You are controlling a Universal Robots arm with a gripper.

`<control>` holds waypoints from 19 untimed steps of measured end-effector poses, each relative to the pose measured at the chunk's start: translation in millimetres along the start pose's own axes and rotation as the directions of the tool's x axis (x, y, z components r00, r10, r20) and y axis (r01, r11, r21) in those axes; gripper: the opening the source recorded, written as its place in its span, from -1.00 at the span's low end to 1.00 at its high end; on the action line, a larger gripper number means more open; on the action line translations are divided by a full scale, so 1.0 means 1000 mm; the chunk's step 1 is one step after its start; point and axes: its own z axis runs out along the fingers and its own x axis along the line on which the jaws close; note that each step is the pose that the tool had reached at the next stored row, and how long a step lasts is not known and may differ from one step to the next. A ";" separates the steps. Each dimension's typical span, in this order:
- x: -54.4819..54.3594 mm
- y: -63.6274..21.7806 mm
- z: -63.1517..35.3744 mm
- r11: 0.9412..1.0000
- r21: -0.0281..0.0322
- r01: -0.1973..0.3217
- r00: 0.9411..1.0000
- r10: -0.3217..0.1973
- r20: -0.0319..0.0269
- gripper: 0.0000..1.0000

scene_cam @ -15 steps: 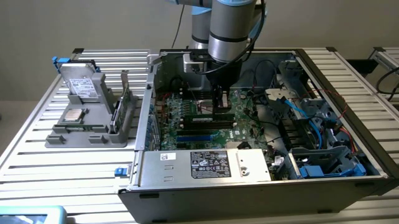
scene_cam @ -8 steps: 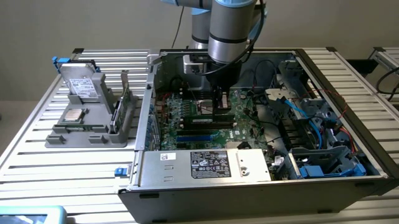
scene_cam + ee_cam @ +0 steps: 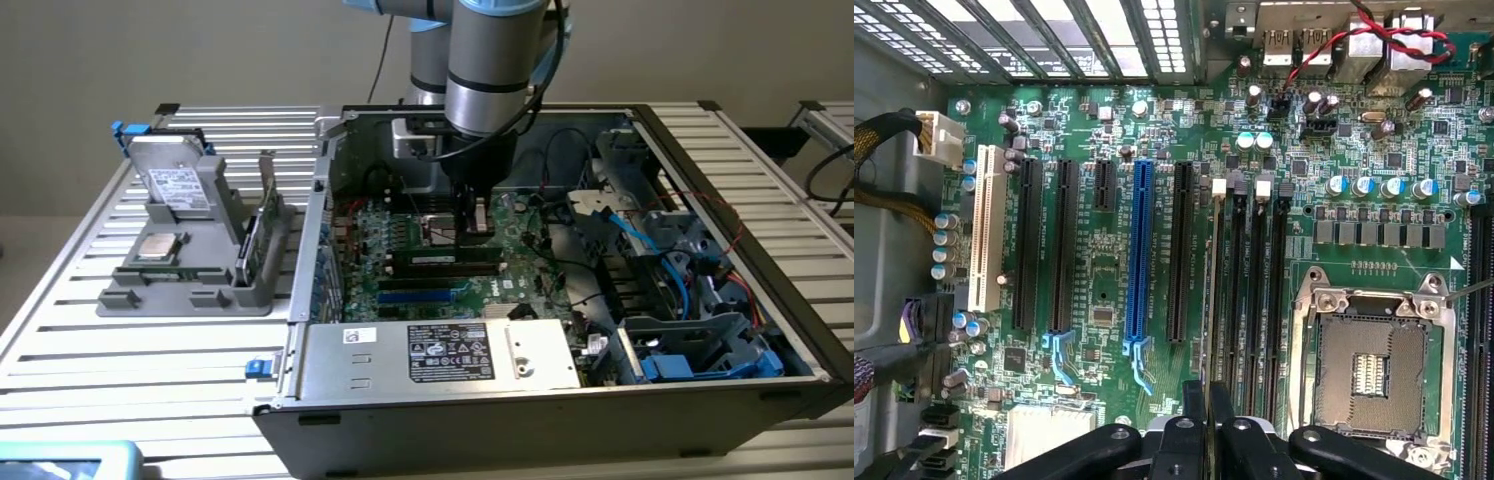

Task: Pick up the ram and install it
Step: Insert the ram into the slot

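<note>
The ram (image 3: 447, 259) is a dark stick with a small white label. It lies along the memory slots of the motherboard (image 3: 400, 240) inside the open computer case. My gripper (image 3: 467, 235) reaches straight down onto its middle. In the wrist view I see the ram (image 3: 1208, 290) edge-on as a thin line. It runs out from between the black fingers (image 3: 1192, 415) over the memory slot nearest the long black expansion slot (image 3: 1179, 250). My gripper (image 3: 1206, 412) is shut on the ram. I cannot tell how deep the stick sits in the slot.
Further black memory slots (image 3: 1264, 280) and the empty processor socket (image 3: 1374, 350) lie beside the ram. A blue expansion slot (image 3: 1139, 250) is on its other side. Cables and blue drive bays (image 3: 681, 290) crowd the exterior view's right. A grey fixture (image 3: 187, 280) holding a silver processor (image 3: 160, 246) stands outside the case.
</note>
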 end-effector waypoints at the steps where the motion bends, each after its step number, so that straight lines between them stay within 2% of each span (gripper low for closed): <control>1: 0.000 0.0000 0.0002 1.000 0.000 0.000 1.000 0.000 0.000 -0.73; 8: -0.003 0.0005 0.0011 1.000 0.000 0.000 1.000 0.000 0.002 -0.73; 19: -0.003 0.0013 0.0058 1.000 0.001 0.000 1.000 0.000 0.014 -0.73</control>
